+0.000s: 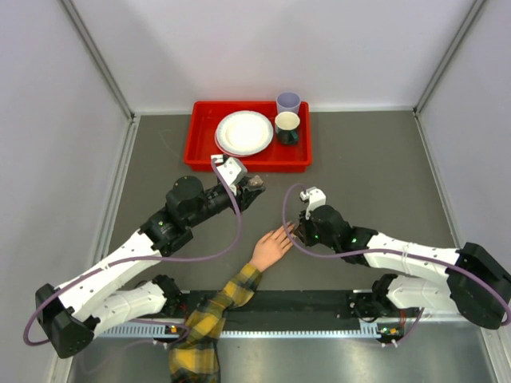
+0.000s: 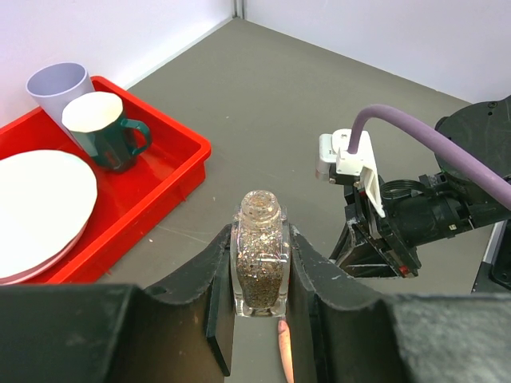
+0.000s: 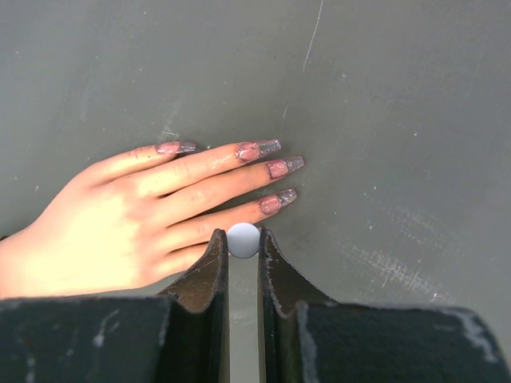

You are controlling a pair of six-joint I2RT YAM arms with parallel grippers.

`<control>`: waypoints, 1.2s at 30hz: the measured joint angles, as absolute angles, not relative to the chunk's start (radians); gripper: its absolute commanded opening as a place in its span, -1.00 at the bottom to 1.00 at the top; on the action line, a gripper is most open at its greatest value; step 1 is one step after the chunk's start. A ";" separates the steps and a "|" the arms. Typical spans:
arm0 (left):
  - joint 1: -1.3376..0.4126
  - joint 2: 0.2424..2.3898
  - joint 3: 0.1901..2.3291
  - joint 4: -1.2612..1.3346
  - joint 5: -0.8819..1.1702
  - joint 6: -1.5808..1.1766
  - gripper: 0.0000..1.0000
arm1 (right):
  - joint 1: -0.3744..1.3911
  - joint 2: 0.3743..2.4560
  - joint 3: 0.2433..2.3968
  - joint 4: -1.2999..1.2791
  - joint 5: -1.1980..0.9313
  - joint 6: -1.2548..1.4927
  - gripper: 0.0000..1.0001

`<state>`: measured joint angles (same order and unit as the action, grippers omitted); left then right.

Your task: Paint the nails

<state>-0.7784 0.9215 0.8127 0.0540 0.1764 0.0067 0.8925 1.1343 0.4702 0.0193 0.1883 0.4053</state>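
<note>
Tray (image 1: 200, 136), red, sits well beyond the fingertips of the mannequin hand (image 3: 120, 223). Left gripper (image 2: 259, 239), between them, clamps a glitter polish bottle (image 2: 259, 275). Right gripper (image 3: 243, 247) pinches the polish brush by its white cap (image 3: 243, 240) over the little finger, near the long pink nails (image 3: 275, 169).

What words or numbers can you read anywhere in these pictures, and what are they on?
No readable words or numbers anywhere.
Glitter bottle in the left gripper: no label.
Brush cap in the right gripper: blank.
Red tray, cups, plate: plain.
Orange marks by the arm bases: too small to read.
</note>
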 measured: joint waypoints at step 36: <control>-0.755 0.926 0.813 0.060 0.217 -0.016 -1.00 | 0.892 1.168 0.470 0.036 0.188 0.405 -1.00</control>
<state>-0.7547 0.9257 0.8127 0.0597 0.2173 -0.0158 0.8917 1.1675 0.4698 0.0364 0.1883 0.4053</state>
